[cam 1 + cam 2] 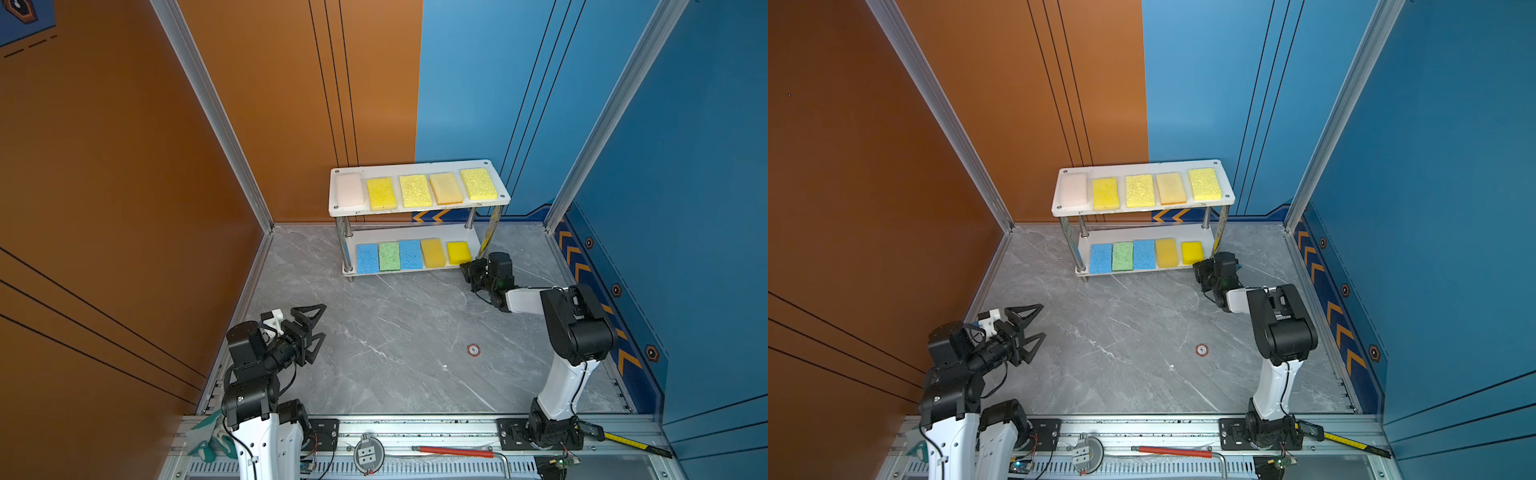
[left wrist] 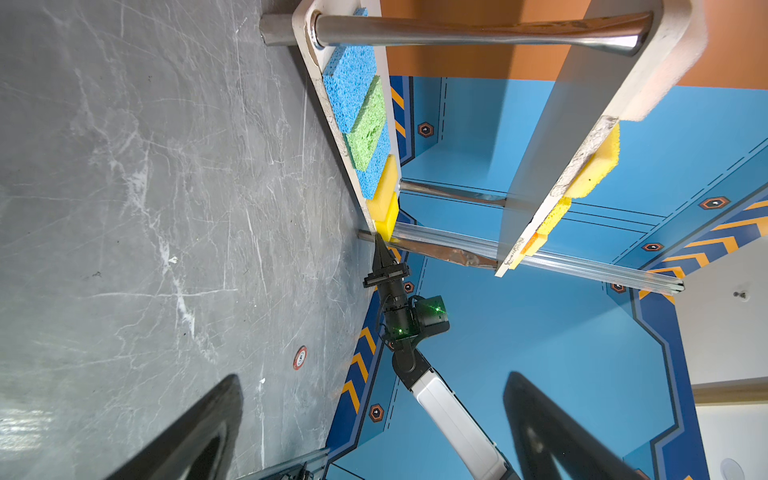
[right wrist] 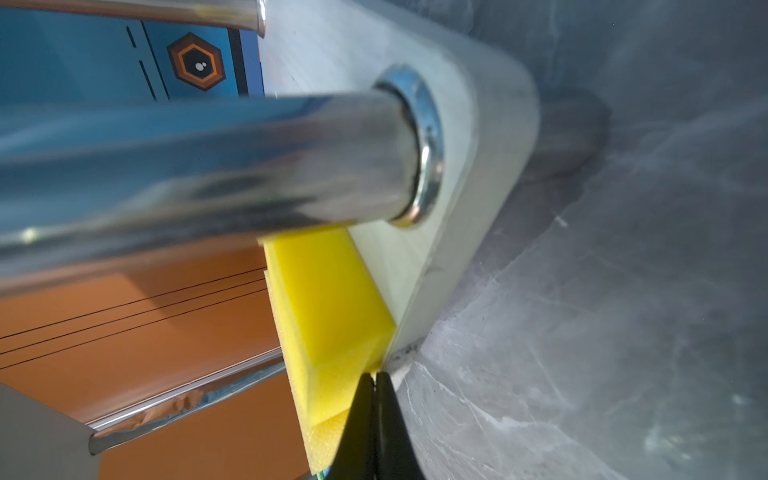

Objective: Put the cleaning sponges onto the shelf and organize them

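Tidying step: closed right gripper (image 3: 376,380) touches the yellow sponge (image 1: 458,252) at the shelf's (image 1: 419,210) four o'clock. Next, probably a gentle push inward. Left gripper (image 1: 322,321) open.

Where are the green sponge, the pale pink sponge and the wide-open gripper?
green sponge (image 1: 389,256), in a top view, centre of its top.
pale pink sponge (image 1: 350,190), in a top view, centre of its top.
left gripper (image 1: 325,320), in a top view, midway between its fingertips.

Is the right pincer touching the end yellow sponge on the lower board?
Touching. The right wrist view shows the right pincer, shut, with its tips against the yellow sponge at its corner, no gap between them.
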Tool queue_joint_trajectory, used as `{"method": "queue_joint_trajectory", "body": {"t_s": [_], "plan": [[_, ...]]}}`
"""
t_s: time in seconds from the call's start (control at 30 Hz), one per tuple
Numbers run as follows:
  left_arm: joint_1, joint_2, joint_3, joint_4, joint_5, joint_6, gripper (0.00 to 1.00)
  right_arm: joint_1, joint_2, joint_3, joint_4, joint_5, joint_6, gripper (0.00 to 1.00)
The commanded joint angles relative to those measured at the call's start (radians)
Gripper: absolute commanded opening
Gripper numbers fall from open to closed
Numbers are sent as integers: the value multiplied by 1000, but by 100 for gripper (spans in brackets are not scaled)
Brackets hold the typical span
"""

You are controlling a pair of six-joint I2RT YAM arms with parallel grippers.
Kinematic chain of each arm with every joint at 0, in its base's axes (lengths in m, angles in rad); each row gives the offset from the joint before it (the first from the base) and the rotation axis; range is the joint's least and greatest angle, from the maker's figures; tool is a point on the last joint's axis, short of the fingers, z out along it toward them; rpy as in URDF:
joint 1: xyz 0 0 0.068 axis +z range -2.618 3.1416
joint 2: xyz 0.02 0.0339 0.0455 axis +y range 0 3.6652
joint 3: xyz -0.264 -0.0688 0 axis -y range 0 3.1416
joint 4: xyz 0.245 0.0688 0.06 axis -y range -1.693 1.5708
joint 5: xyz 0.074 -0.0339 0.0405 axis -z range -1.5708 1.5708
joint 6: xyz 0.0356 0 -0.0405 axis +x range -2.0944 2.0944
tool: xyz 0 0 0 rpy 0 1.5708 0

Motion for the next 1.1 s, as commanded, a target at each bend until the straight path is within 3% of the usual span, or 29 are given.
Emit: {"method": "queue_joint_trajectory", "body": {"t_s": [0.0,0.33,0.53,0.87,1.07], "plan": [[9,2,-9,0,30,28,98,-13,-21,-10,-31,13,-29,0],[11,3,-11,0,30,30,98,-25,-47,-38,-33,9,-34,0],[12,-2,-8,0,33,35,98,-53,-142,-85,-78,-20,-51,0],[12,-17,-13,0,34,37,98,-166,-447,-116,-565,-86,-310,0],[11,-28,-7,0,37,32,98,-237,-583,-112,-753,-118,-424,0]]}}
